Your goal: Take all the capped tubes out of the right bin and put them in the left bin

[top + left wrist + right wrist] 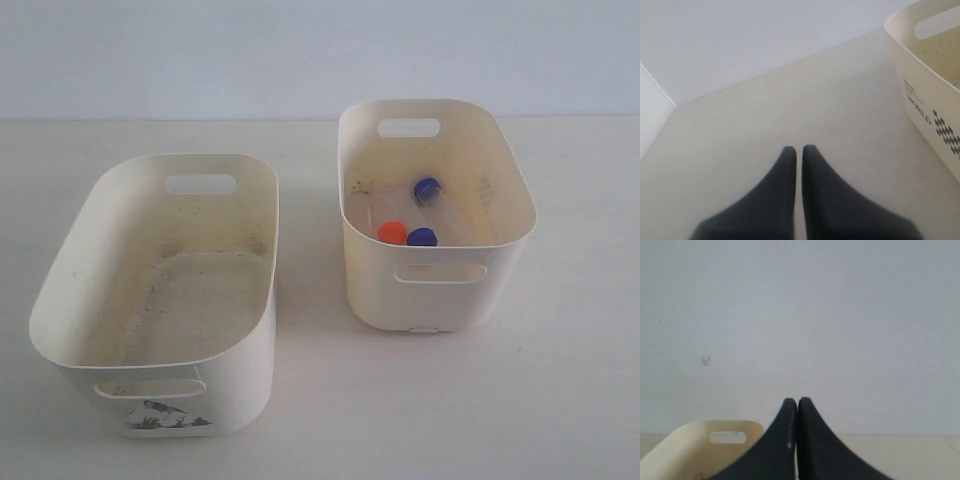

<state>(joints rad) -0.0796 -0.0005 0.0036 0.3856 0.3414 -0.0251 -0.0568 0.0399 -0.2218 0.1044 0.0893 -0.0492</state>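
Note:
The right bin (440, 290), plain-fronted, holds three capped tubes: one with an orange-red cap (392, 232), one with a blue cap (422, 238) beside it, and another blue-capped one (428, 188) further back. The left bin (240, 370), with a dark bird print on its front, shows only a stained floor. Neither arm appears in the exterior view. My left gripper (799, 148) is shut on nothing and hovers over bare table beside a cream bin wall (925, 85) printed "WORLD". My right gripper (797, 400) is shut on nothing, with a bin rim (690, 440) below it.
Both bins stand on a pale table (320, 420) with a plain light wall (300, 50) behind. A gap of bare table separates the two bins. In the left wrist view a white side panel (650, 115) borders the table.

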